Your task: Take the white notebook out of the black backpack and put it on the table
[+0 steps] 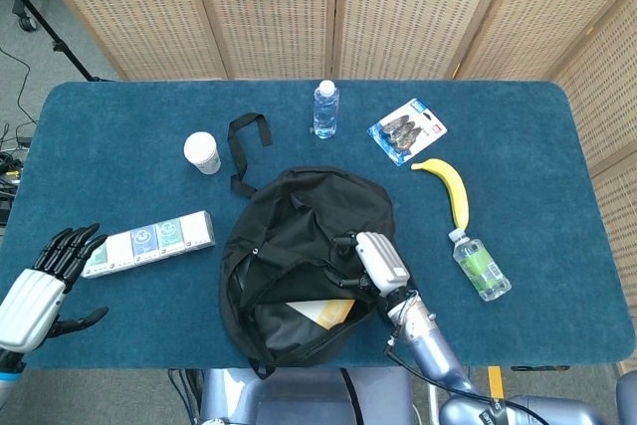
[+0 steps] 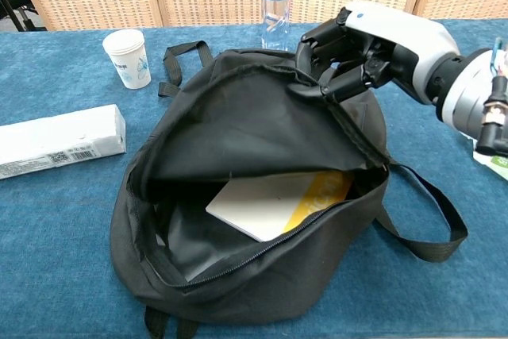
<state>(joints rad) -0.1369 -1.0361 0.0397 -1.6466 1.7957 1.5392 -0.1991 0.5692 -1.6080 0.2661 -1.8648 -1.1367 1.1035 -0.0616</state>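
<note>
The black backpack [image 1: 299, 246] [image 2: 238, 125] lies mid-table with its mouth toward the near edge. My right hand [image 1: 376, 264] [image 2: 361, 45] grips the top flap and holds it lifted, so the mouth gapes. Inside lies the white notebook [image 2: 266, 200] [image 1: 317, 314] with a yellow corner, flat on the bag's floor. My left hand [image 1: 45, 281] hovers open at the table's near left edge, fingers spread, next to the long box; the chest view does not show it.
A long white box [image 1: 147, 242] [image 2: 59, 140] lies left of the bag, a paper cup [image 1: 202, 152] [image 2: 128, 57] behind it. A water bottle [image 1: 325, 108] [image 2: 275, 5], a blister pack [image 1: 407, 130], a banana [image 1: 450, 189] and a small green bottle [image 1: 480, 263] lie behind and right.
</note>
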